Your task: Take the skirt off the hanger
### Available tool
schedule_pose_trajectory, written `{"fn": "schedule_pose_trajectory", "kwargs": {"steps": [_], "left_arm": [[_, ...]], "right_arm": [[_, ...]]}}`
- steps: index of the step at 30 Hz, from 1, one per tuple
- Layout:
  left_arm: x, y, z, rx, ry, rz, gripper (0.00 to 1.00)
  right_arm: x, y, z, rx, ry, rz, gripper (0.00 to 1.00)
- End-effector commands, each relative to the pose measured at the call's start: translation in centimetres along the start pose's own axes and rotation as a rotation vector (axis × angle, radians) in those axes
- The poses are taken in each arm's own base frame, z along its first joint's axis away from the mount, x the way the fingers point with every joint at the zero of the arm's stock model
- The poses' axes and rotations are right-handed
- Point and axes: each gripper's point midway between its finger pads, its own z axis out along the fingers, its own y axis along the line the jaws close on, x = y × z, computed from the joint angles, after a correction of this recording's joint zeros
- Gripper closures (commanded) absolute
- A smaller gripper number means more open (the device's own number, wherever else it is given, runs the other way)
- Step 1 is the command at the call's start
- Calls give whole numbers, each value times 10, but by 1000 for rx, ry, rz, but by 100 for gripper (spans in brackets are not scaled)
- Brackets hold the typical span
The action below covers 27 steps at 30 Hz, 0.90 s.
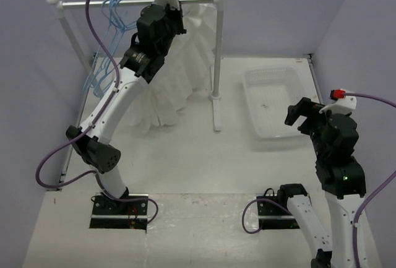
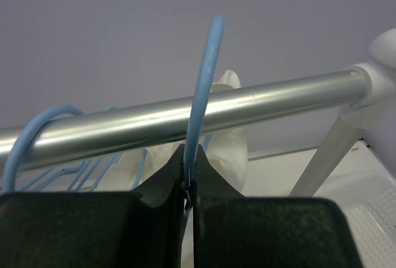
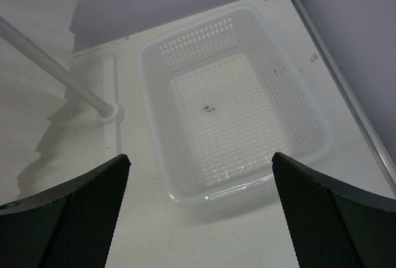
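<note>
The skirt (image 1: 197, 45), white and ruffled, hangs under the metal rail (image 1: 124, 2) near the rack's right post. Its light blue hanger (image 2: 204, 76) hooks over the rail (image 2: 260, 104). My left gripper (image 2: 190, 150) is up at the rail (image 1: 162, 17) and is shut on the hanger's hook just below the bar. White cloth (image 2: 230, 147) shows behind the fingers. My right gripper (image 3: 201, 156) stands open and holds nothing. It hovers over the near rim of the clear plastic basket (image 3: 247, 184), at the right of the table (image 1: 301, 114).
Several bare blue hangers (image 1: 114, 17) hang at the rail's left end (image 2: 37, 129). The lower part of the skirt hangs beside my left arm. The rack's right post (image 1: 216, 64) stands between the skirt and the basket (image 1: 252, 88).
</note>
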Motion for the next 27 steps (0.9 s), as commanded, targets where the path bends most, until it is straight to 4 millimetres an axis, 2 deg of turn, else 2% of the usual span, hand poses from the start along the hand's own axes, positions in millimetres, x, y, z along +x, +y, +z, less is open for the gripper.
{"fn": "schedule_pose_trajectory", "kwargs": {"steps": [1,3,4,5,6,7,8,9,10,11,12,14,20,23,27], "left_arm": [[-77,5,-35,-16,-169,-44,100],[-73,11,-43,-63,-153,-50,100],[-58,8,-44,-69,-119,-46,100],[-61,12,-53,-92,-123,-59,100],[-55,23,-60,-173,-111,-86,100],[-35,17,-63,-190,-72,-79,100],[-39,29,-78,-262,-83,-103,100],[-22,21,-82,-263,-53,-109,100],[-25,24,-92,-276,-61,-135,100],[-20,29,-99,-325,-58,-149,100],[-14,22,-105,-330,-46,-176,100],[2,25,-115,-379,-9,-195,100],[34,0,-133,-382,78,-235,100],[49,-30,-128,-232,137,-222,100],[49,-47,-131,-130,129,-278,100]], "right_arm": [[-5,7,3,-37,-24,4,1],[-1,14,4,-74,-12,4,1],[-2,17,4,-92,-12,11,1],[1,25,4,-136,5,12,1],[2,31,3,-168,15,8,1],[2,33,3,-183,19,3,1],[6,42,2,-234,38,-12,1],[7,44,2,-245,47,-19,1],[8,45,2,-254,51,-22,1],[10,47,3,-265,59,-29,1],[12,50,3,-286,69,-32,1],[16,55,2,-318,87,-45,1],[37,75,-7,-450,159,-85,1],[55,88,-14,-535,208,-107,1],[74,116,-31,-672,247,-171,1]]}}
